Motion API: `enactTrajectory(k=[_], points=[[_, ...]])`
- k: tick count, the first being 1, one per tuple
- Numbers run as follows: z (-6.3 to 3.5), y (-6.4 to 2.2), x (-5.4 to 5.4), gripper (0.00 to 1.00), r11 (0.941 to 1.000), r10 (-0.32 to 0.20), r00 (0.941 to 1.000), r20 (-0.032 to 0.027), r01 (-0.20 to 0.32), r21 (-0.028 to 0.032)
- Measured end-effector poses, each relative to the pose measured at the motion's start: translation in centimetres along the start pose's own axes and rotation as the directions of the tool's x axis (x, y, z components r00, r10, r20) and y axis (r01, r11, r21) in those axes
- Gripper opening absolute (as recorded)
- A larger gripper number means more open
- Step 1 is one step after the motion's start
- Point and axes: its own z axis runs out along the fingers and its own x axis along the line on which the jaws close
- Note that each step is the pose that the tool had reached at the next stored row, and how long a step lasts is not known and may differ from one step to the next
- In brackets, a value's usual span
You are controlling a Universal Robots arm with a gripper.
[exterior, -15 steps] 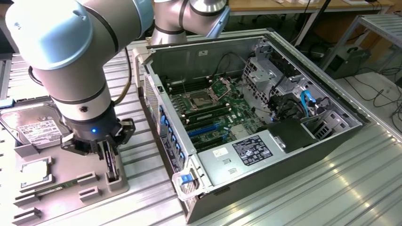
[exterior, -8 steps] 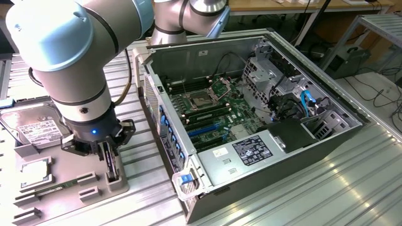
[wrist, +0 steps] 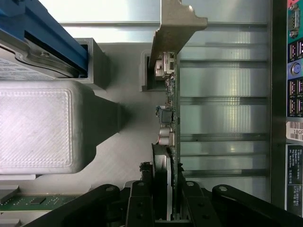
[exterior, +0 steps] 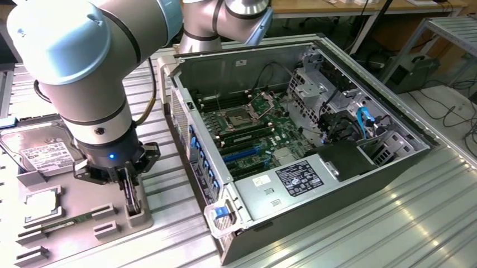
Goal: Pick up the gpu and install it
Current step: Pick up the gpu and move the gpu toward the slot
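**Item 1: my gripper**. It sits in the lower left of the exterior view, at the end of my arm, and points down onto the grey parts holder. In the wrist view it stands around one end of the card. It clamps the card.

**Item 2: the gpu**. It stands on edge in a slot of the holder, inside my gripper's reach. In the wrist view I see it edge-on, with small components along the board. Its silver bracket is at the end far from me, and the round cooler is nearest my gripper. The card is not in the computer.

**Item 3: hard drive**. Silver with a white label, it lies on the same holder at the exterior view's left edge, above my gripper.

**Item 4: memory stick**. Slim and green, it lies in the holder near the bottom left corner.

**Item 5: computer case**. It lies open on its side across the centre and right of the exterior view. The motherboard faces up and shows blue slots.

**Item 6: ribbed metal table**. It lies under both the holder and the case.
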Motion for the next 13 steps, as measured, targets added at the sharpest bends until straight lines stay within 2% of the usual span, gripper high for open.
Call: enactTrajectory(k=[13], points=[[-0.03, 0.00, 0.00, 0.28, 1.0000, 0.000, 1.0000, 0.0003, 0.000, -0.0010]])
